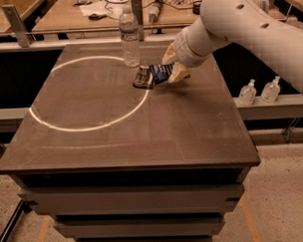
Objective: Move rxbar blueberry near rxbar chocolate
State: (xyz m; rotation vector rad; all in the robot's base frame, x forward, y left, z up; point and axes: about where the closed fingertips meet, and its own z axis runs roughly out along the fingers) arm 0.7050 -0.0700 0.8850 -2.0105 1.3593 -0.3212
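Well back over the tabletop, the jaws were opening to release the rxbar blueberry just beside the rxbar chocolate, which lay flat near a water bottle.

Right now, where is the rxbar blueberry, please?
In the camera view, the rxbar blueberry is being released from the tool at the table's far side, right of the rxbar chocolate.

A lab is suggested by cabled workbenches behind the counter, where the rxbar blueberry is being released by the claw.
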